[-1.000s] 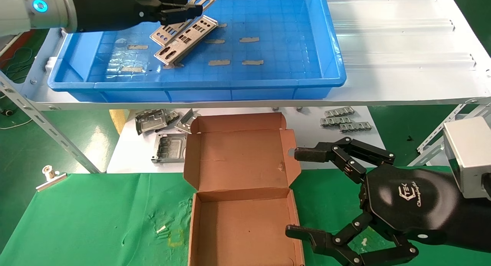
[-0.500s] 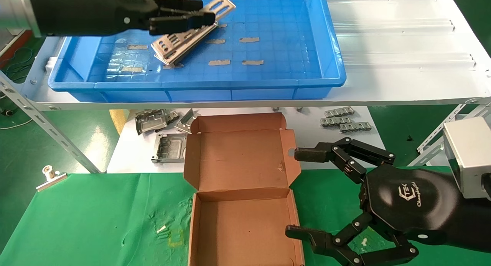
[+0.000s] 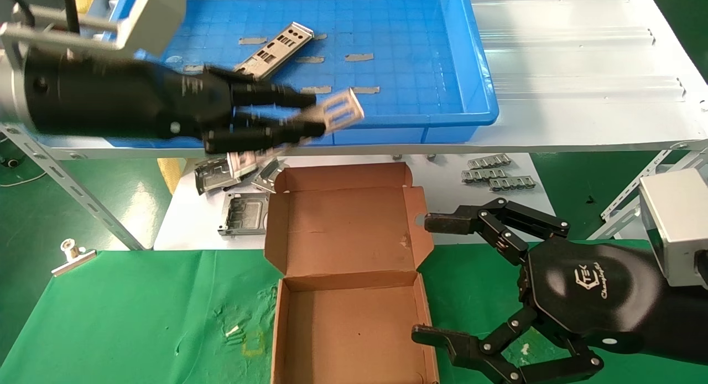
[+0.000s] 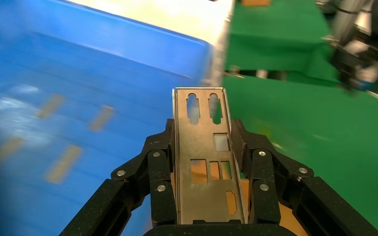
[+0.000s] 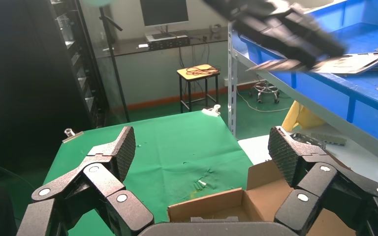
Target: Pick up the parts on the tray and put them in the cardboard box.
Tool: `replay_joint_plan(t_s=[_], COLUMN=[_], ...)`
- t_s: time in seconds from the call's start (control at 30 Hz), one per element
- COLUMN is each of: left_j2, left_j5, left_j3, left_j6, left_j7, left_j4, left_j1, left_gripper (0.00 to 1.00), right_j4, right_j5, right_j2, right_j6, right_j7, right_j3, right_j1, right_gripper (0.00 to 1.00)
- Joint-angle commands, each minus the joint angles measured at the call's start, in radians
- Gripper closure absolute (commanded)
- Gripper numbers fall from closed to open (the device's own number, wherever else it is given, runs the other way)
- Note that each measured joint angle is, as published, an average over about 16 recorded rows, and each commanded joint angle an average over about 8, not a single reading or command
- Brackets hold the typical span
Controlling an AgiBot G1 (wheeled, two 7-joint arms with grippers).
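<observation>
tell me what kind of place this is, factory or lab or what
Probably a robot test cell in a workshop or lab, set up as a parts-packing station. Clues: a blue tray of stamped metal plates on a slotted-angle steel rack, a monitor on a back desk, and green flooring.

Layout: tray at 12 o'clock, cardboard box at centre.
The tray (image 3: pixel 470 91) sits on the shelf behind the cardboard box (image 3: pixel 348 273). One part (image 3: pixel 275 48) lies in the tray. The left gripper (image 3: pixel 310 115), at 11 o'clock from the box, holds a second part (image 3: pixel 337 110) over the tray's front wall. The right gripper (image 3: pixel 426 279) is at 3 o'clock, beside the box.
</observation>
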Motion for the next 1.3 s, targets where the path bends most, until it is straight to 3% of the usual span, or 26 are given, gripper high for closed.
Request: replay_joint_plan(t_s=[0.03, 0.23, 0.43, 0.63, 0.97, 1.3], left_j2=[-0.036, -0.108, -0.059, 0.037, 0.164, 0.232], left_j5=[-0.053, -0.111, -0.044, 0.003, 0.032, 0.061], left_j3=[0.024, 0.096, 0.136, 0.156, 0.177, 0.189], left_j6=[0.001, -0.039, -0.166, -0.272, -0.278, -0.292], left_j7=[-0.042, -0.05, 0.071, 0.249, 0.529, 0.655], left_j4=[-0.11, -0.344, -0.388, -0.327, -0.114, 0.077], left_j1=[0.05, 0.171, 0.295, 0.401, 0.458, 0.431], left_gripper=[1.0, 1.0, 1.0, 1.0, 1.0, 0.99], right_j4=[0.0, 0.0, 0.0, 0.0, 0.0, 0.0], right_j5=[0.0, 0.0, 0.0, 0.0, 0.0, 0.0], right_j2=[0.0, 0.0, 0.0, 0.0, 0.0, 0.0], right_j6=[0.0, 0.0, 0.0, 0.0, 0.0, 0.0], right_j7=[0.0, 0.0, 0.0, 0.0, 0.0, 0.0], right_j3=[0.0, 0.0, 0.0, 0.0, 0.0, 0.0], right_j1=[0.0, 0.0, 0.0, 0.0, 0.0, 0.0], right_gripper=[0.0, 0.0, 0.0, 0.0, 0.0, 0.0])
